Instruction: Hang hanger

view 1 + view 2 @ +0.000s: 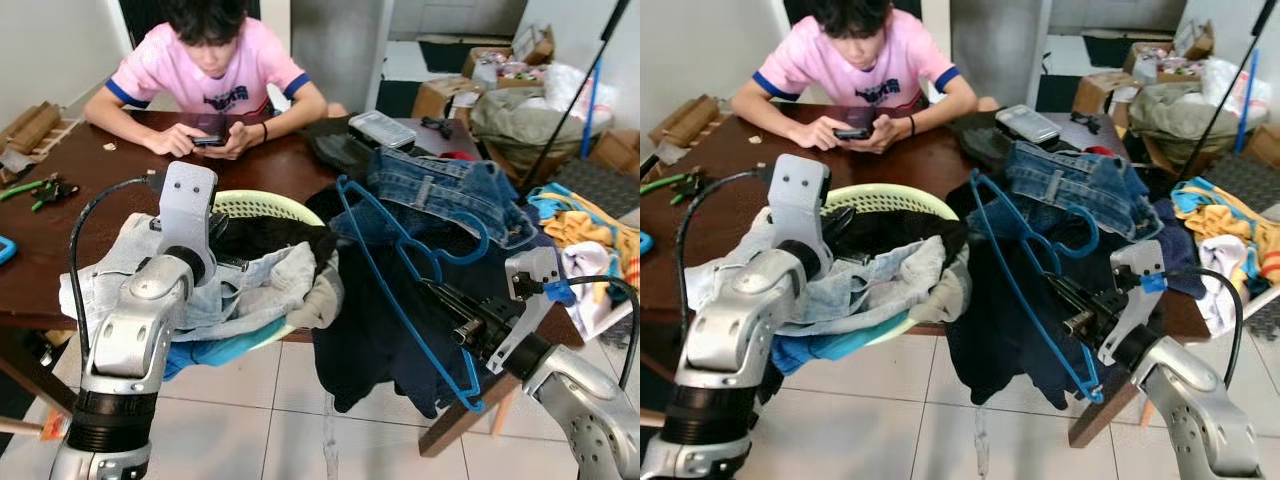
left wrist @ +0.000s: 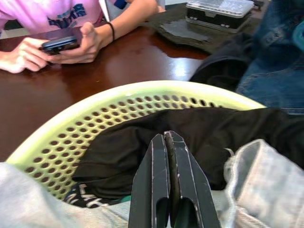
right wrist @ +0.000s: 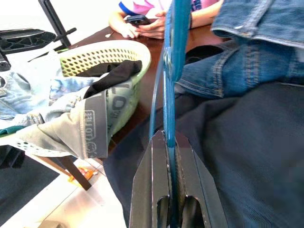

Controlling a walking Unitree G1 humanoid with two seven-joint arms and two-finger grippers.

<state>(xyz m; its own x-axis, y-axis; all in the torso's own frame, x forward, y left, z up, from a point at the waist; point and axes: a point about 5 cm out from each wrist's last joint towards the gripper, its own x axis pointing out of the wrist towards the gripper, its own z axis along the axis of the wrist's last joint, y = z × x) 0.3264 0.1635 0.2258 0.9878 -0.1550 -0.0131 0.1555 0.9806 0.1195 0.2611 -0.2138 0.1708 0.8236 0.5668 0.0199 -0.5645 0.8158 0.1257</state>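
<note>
A blue plastic hanger (image 3: 169, 71) stands tilted in front of me, with my right gripper (image 1: 434, 292) shut on its thin frame. The hanger leans over a dark garment (image 1: 375, 330) that drapes off the table edge, and its hook is close to a pair of blue jeans (image 1: 440, 188). My left gripper (image 2: 166, 138) is shut with nothing in it. It hovers over black cloth inside a light green laundry basket (image 1: 262, 203).
A person in a pink shirt (image 1: 215, 62) sits at the far side of the brown table (image 1: 110, 185) and holds a phone. Clothes fill the basket and spill over its rim. Boxes and piled clothing (image 1: 575, 225) lie at the right.
</note>
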